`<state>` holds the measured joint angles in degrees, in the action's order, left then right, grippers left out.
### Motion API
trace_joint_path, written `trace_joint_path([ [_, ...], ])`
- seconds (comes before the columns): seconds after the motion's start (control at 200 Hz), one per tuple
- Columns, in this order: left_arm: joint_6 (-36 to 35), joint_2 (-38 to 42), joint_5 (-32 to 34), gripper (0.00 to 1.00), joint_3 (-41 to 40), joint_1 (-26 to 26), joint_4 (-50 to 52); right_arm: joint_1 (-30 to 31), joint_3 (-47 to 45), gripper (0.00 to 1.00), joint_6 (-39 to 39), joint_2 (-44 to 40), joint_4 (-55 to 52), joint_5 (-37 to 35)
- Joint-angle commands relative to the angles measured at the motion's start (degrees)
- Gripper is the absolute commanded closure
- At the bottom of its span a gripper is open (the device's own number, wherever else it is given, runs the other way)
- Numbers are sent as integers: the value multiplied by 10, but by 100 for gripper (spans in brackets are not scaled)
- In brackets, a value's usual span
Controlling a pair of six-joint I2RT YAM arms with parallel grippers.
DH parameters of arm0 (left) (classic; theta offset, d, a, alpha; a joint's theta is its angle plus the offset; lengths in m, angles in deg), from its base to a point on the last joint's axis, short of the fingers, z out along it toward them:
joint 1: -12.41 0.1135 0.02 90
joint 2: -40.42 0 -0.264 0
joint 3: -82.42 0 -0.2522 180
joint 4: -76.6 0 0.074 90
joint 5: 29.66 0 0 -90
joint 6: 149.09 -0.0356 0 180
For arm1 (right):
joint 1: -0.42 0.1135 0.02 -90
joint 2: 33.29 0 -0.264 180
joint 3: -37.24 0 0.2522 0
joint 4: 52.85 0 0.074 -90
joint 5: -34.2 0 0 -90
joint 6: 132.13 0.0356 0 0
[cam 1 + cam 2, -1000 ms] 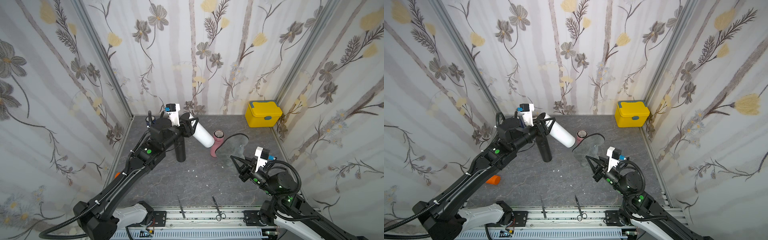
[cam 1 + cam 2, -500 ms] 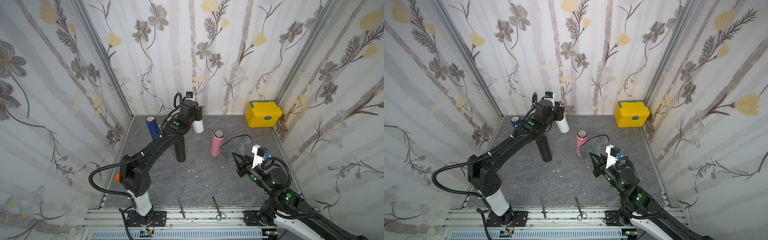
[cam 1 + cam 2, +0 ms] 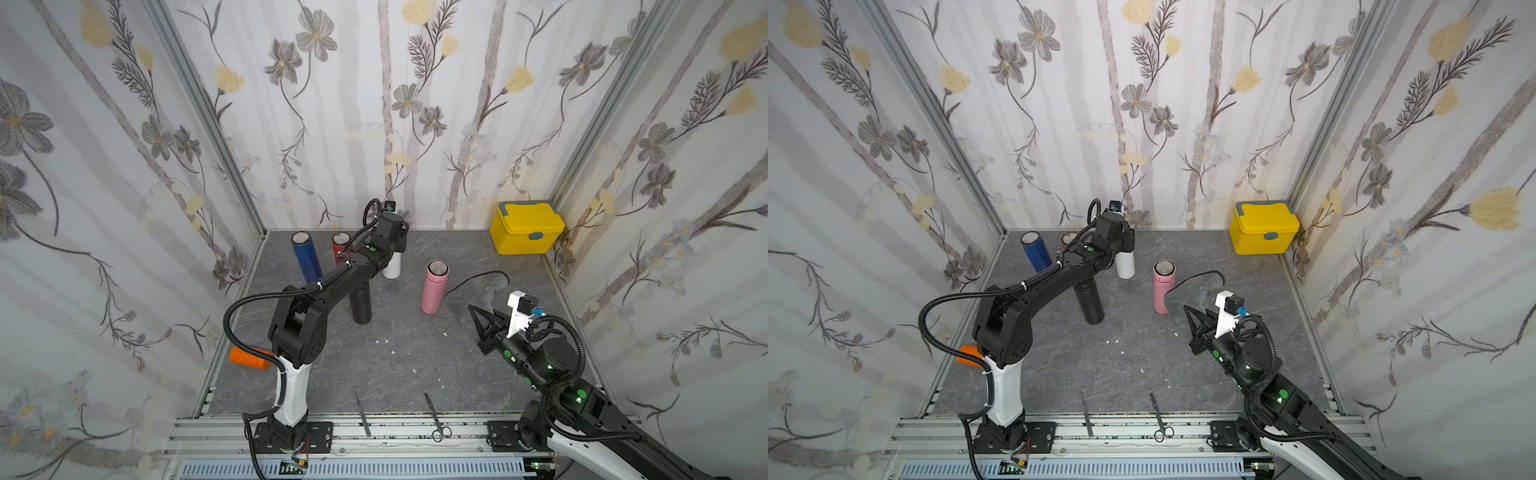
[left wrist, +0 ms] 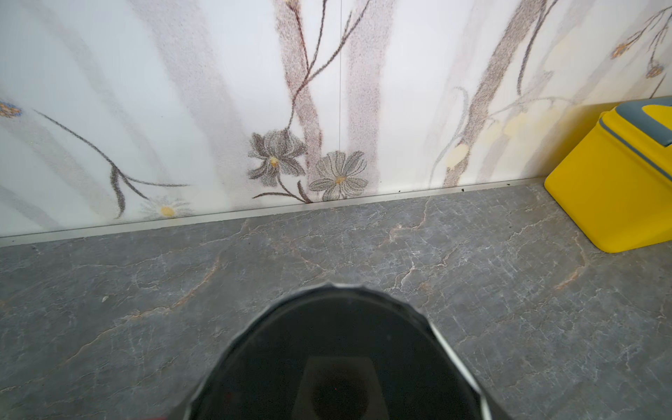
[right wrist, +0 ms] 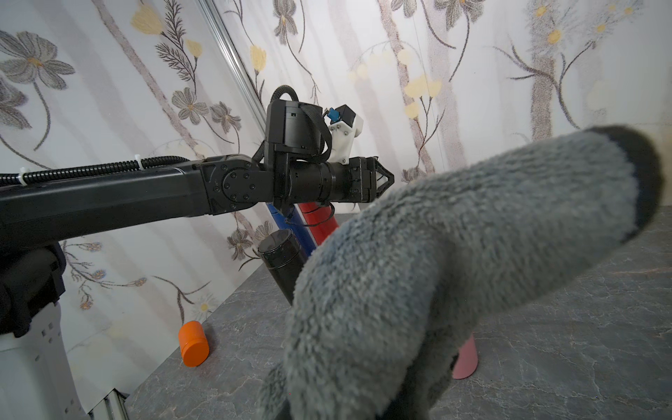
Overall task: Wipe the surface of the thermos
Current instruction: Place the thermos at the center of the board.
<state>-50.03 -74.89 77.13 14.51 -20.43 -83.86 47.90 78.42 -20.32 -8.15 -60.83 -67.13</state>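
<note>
white thermos [image 3: 392,268]: upright at the back of the counter [image 3: 395,361], near the back wall [image 3: 374,124]; left jaws closed around its top. grey cloth [image 5: 454,254]: pinched in closed right jaws, raised off the counter, near pink thermos [image 3: 433,291].

The grey cloth [image 5: 454,262] filling the lower right of the right wrist view is thick, fluffy fleece with a darker hem. The tabletop [image 4: 472,254] looks like matt, veined grey stone. The yellow box [image 4: 611,189] is smooth plastic. The black thermos [image 5: 282,265] has a glossy lid. The pink thermos [image 3: 433,291] looks matt. The scissors [image 3: 433,417], 1 of 2 thin tools at the lower edge, are bare metal.
</note>
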Motion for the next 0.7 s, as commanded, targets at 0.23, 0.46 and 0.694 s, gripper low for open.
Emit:
trace_joint_path([
  [0.23, 17, 10, 19, 100, -71, -1, -87, -18, -8, 100, 0, -19, -11, -17],
  [0.46, 18, 48, 31, 43, -148, -8, -126, -20, -12, 100, 5, -18, -13, -18],
  [0.694, 9, 91, 38, 7, -171, -12, -146, -23, -9, 100, 8, -6, -5, -13],
])
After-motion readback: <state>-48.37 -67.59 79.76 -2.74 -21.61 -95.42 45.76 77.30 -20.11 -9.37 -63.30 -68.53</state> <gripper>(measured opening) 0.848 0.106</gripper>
